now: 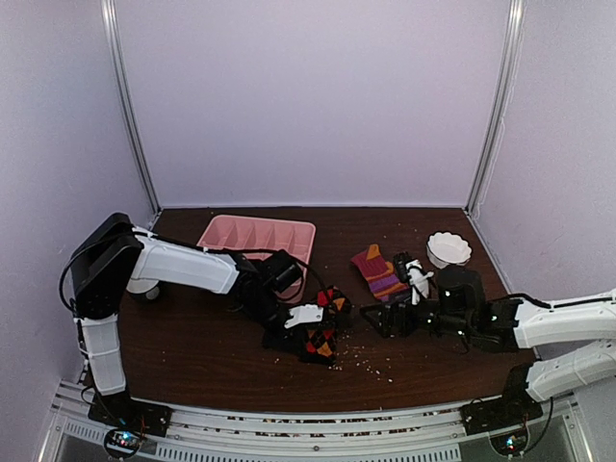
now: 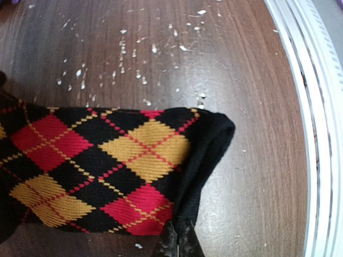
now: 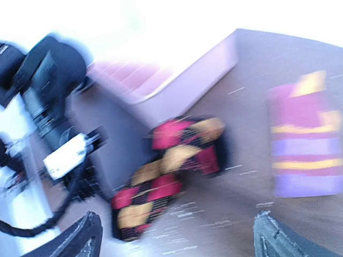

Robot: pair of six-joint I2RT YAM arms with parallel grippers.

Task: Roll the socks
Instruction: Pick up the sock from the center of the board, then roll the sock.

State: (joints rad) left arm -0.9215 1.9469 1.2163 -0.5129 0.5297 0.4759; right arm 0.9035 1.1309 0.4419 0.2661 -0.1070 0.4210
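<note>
Beneath left hand [image 2: 177, 242], argyle sock [image 2: 107, 166] partly cut off

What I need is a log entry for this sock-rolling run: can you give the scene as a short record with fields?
left gripper: shut on argyle sock, at its black edge
right gripper: open, empty, facing argyle sock
argyle sock: black with red and yellow diamonds, on table
striped sock: on table, untouched, between pink tray and white bowl

Black, red, gold argyle sock [image 2: 128, 160]
</note>
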